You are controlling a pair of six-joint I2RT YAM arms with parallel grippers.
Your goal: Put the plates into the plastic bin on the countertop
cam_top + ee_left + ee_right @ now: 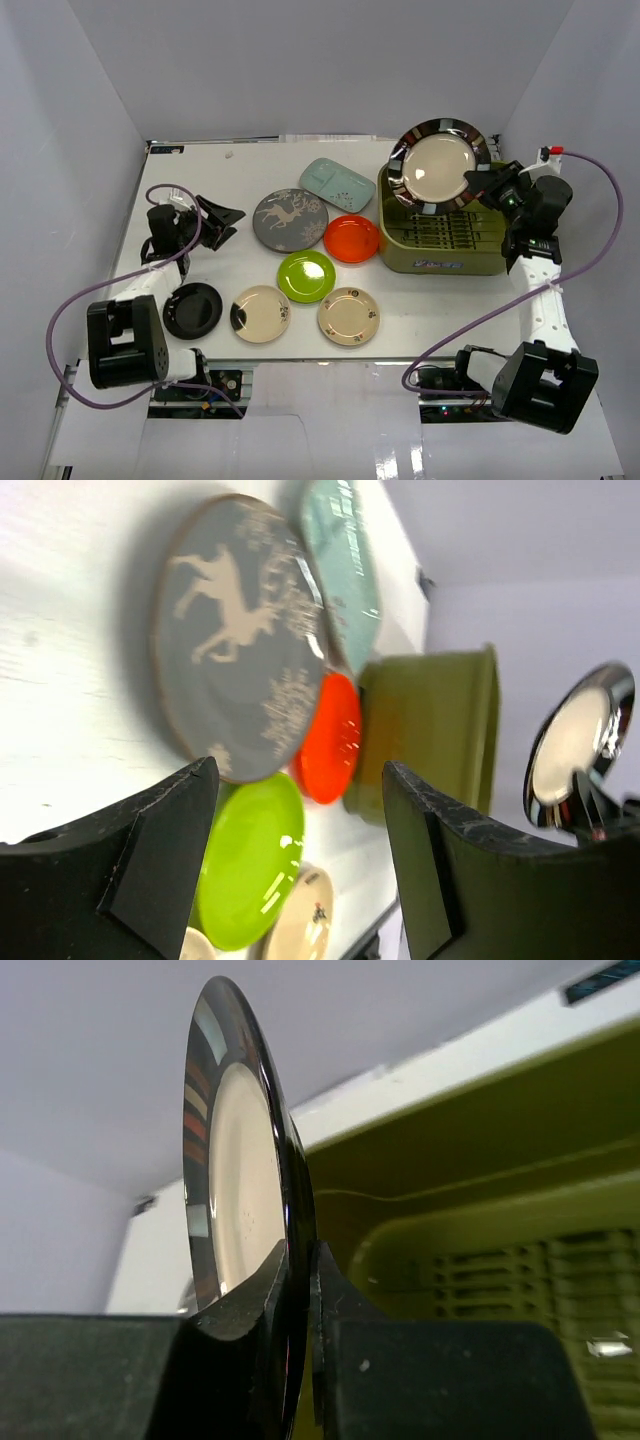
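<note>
The white countertop (440,315) carries the olive-green plastic bin (400,255) at its right rear, with nothing visible inside on its slatted floor. Directly over the bin the right gripper (478,186) has its fingers pinched tight on the rim of one plate (437,167), cream in the middle with a glossy dark border, held on edge in the air and clear of the bin walls. The left gripper (222,225) hangs at the left of the countertop with its fingers spread wide, holding nothing and touching no plate. Seven more plates lie flat on the countertop left of the bin: one grey round deer plate (290,220), one pale teal oblong plate (337,185) behind it, one orange-red plate (351,238) just beside the bin, one lime green plate (306,276), two cream plates (261,313) (349,316) in the front row, and one black plate (192,310) at far left
</note>
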